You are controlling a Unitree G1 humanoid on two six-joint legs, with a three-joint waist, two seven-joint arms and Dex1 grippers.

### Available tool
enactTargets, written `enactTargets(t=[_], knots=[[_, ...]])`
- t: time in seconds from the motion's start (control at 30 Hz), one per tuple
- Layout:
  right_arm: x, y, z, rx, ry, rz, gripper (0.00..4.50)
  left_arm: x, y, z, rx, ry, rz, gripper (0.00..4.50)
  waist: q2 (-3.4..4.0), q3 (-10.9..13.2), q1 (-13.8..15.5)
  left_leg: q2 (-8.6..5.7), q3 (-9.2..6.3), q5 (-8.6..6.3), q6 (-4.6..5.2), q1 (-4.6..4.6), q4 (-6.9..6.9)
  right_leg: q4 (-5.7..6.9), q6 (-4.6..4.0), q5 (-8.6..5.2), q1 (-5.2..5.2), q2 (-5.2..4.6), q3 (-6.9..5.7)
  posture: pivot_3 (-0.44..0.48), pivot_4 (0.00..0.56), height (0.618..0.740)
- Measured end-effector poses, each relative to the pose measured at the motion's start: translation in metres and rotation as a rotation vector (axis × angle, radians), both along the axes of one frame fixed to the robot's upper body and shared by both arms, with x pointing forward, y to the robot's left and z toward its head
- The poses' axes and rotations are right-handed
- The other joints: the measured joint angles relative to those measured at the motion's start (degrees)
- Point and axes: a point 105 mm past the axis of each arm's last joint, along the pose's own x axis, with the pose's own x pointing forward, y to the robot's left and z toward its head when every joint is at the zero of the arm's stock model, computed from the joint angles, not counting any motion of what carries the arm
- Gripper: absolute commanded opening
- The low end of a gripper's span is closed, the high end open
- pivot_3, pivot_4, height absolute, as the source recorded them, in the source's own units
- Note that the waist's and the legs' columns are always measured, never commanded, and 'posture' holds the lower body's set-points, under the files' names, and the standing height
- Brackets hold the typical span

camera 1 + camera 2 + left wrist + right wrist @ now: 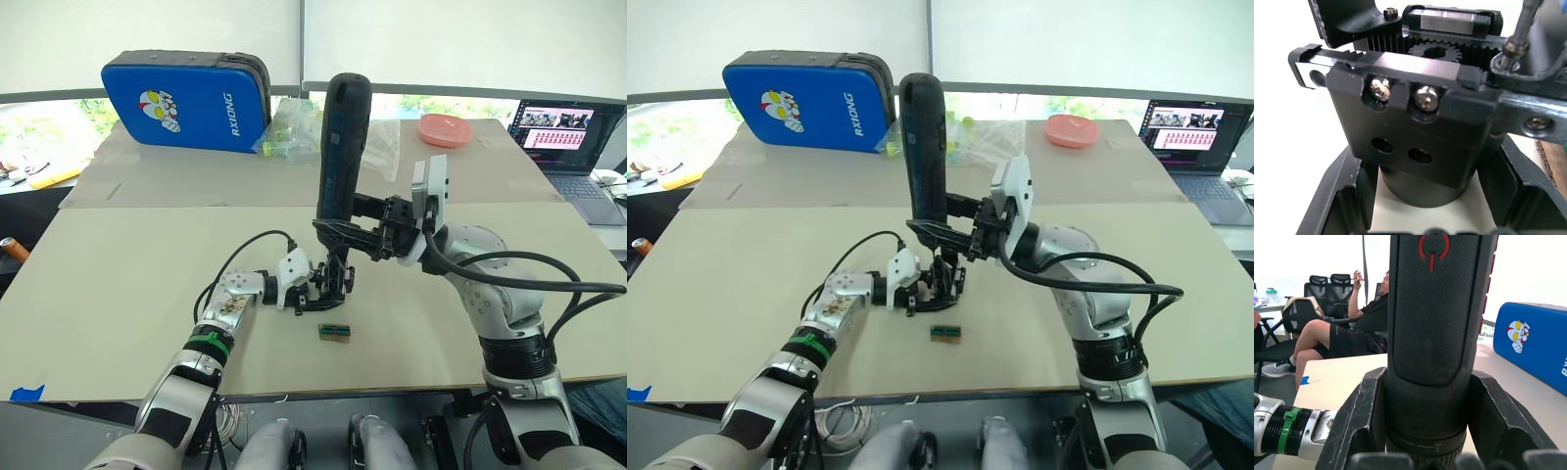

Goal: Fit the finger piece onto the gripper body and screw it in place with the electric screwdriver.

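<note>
Right gripper: clamped on the electric screwdriver, which is held nearly upright, its rounded end well above the fingers and its thin bit pointing down.

Left gripper: closed around the gripper body (a black block with rack teeth, a gear and two silver screws on top), which is held just above the table.

Bit: in the screwdriver, its tip at the far corner of the gripper body, beside the left gripper's fingers.

Finger piece: cannot be told apart from the body.

Green-and-brown block: lying on the table just nearer the robot than the left gripper.

Background: a blue case, a pink bowl, a laptop and a seated person are seen.
</note>
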Motion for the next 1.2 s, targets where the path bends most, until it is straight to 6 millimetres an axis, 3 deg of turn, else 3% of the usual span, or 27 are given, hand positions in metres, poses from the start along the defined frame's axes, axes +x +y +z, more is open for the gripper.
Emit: enactTargets(t=[1.2], knots=[[0.006,0.008,-0.018,-0.012,0.038,-0.056,1.88,0.000,0.001,-0.003,-0.004,0.028,0.048,2.34,0.02,-0.46,-0.09,0.06,-0.01,-0.10,0.10,0.57,-0.07,-0.07,0.05,-0.04,0.26,-0.05,0.04,0.000,0.150,0.740]])
